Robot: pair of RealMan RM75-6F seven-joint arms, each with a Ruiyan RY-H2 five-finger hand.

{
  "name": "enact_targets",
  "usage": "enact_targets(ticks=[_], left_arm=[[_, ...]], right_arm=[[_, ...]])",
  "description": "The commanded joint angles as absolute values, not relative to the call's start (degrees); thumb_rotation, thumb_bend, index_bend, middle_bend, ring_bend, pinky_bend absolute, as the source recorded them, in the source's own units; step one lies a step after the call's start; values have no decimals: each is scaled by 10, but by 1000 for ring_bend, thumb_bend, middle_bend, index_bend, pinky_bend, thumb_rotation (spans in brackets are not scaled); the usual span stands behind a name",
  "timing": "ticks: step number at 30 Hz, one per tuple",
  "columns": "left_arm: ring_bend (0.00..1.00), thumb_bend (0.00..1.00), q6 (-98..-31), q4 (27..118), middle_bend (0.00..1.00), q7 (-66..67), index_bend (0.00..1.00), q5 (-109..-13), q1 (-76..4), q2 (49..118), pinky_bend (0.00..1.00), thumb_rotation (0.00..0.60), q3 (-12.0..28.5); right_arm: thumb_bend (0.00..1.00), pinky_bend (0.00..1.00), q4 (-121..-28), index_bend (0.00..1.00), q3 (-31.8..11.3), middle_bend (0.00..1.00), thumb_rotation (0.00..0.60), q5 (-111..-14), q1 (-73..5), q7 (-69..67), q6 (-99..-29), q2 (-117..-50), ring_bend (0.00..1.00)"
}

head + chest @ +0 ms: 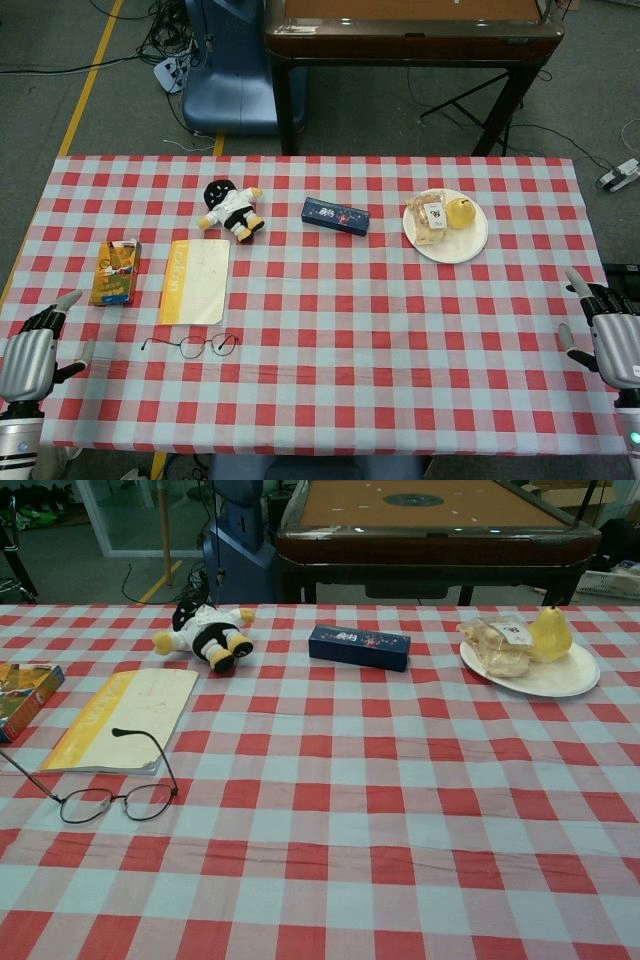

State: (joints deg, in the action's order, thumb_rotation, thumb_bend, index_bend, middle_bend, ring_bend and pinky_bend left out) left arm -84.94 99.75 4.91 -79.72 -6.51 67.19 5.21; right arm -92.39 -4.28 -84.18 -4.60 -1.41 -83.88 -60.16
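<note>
We see both hands only in head view: left hand [30, 355] and right hand [610, 335] spread, empty; yellow-orange box nearest left.

Even, soft indoor light — faint shadows, perhaps slight edge distortion.

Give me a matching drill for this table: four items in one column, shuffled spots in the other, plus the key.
Items
1. glasses
2. pear
3. plush toy
4. dark blue box

Spots
A. on the white plate, beside a wrapped snack
B. near the middle of the table, between toy and plate
C. in front of the yellow notebook
D. behind the notebook, lying on the cloth

Pairs: 1-C, 2-A, 3-D, 4-B
</note>
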Motion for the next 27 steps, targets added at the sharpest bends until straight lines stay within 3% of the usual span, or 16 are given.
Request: enact_targets(ticks=[1, 11, 16, 21, 27], left_arm=[[233, 396, -850, 997, 184, 48, 152, -798, -64, 672, 229, 600, 51], [238, 395, -846, 990, 201, 47, 152, -805, -67, 668, 229, 600, 50], [296, 395, -843, 967, 301, 35, 154, -819, -75, 675, 267, 600, 53], [543, 396, -815, 954, 625, 29, 189, -832, -88, 671, 618, 600, 44], [717, 395, -766, 938, 797, 33, 257, -840, -112, 670, 786, 600, 31]], right_arm=[[410, 178, -925, 1, -43, 255, 600, -842, -46, -14, -839, -601, 180], [410, 178, -934, 2, -55, 255, 600, -839, -45, -6, -854, -587, 180], [410, 177, -946, 2, -66, 255, 600, -832, -45, 8, -864, -574, 180], [410, 178, -957, 1, -72, 255, 600, -829, -46, 16, -867, -563, 180], [410, 177, -966, 1, -73, 255, 600, -830, -50, 23, -861, -558, 180]])
